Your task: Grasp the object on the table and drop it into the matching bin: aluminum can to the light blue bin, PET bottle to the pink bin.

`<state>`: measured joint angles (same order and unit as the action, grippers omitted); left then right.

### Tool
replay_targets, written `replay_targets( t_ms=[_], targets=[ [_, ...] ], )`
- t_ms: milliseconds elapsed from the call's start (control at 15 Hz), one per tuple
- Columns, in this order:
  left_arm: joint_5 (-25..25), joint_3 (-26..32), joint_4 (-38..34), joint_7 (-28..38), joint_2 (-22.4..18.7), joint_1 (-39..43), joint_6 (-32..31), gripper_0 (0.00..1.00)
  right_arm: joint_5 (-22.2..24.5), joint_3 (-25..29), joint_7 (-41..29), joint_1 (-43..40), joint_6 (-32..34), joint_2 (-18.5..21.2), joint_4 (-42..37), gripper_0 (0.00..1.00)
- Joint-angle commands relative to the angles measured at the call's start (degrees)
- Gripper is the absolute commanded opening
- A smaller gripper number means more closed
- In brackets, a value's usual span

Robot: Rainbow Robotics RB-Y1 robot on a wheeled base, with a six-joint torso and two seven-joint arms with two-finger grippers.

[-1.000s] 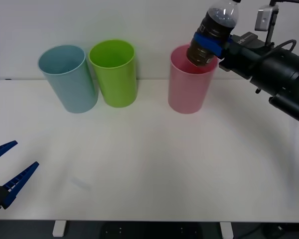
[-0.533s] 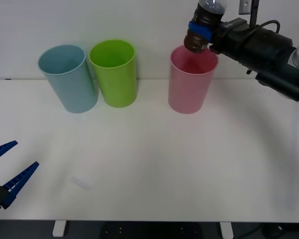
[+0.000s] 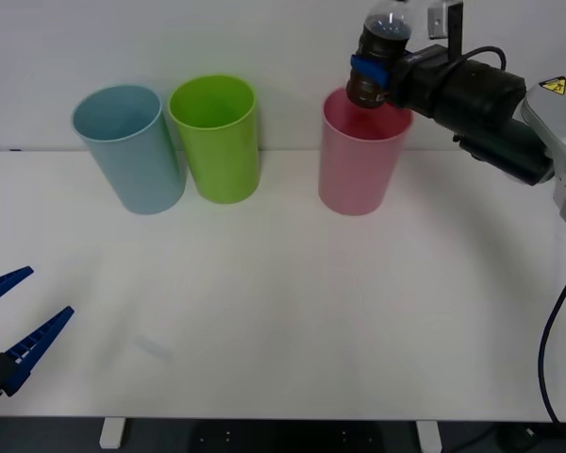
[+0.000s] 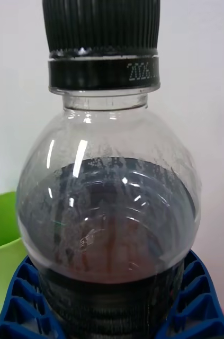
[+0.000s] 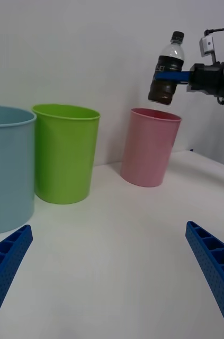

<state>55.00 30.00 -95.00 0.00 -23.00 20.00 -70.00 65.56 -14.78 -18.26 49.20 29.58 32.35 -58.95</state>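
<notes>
PET bottle [image 3: 382, 57], upright, clamped in right gripper [image 3: 370, 74] above pink bin [image 3: 358, 156]; left gripper [image 3: 14, 330] spread wide, well above table [image 3: 292, 302].

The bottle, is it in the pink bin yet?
Not yet. The PET bottle hangs above the pink bin's rim, clamped in the right gripper.

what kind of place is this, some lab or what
Probably a robot test lab set up for a sorting task: a bare white table against a plain wall, three coloured bins in a row, and the right gripper holding a PET bottle above the pink bin.
</notes>
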Motion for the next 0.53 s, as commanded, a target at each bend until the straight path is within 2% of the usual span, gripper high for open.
replay_targets(
  t_ms=[67,133,533],
  targets=[
    [0.0,0.0,0.0,0.0,0.0,0.0,0.0,1.0,0.1,0.0,0.3,0.0,-0.2,-0.2,0.1,0.69],
    [0.0,0.0,0.0,0.0,0.0,0.0,0.0,1.0,0.1,0.0,0.5,0.1,-0.2,-0.2,0.1,1.0],
    [0.0,0.0,0.0,0.0,0.0,0.0,0.0,1.0,-0.4,0.0,0.8,-0.1,0.0,-0.2,0.1,1.0]
  ],
)
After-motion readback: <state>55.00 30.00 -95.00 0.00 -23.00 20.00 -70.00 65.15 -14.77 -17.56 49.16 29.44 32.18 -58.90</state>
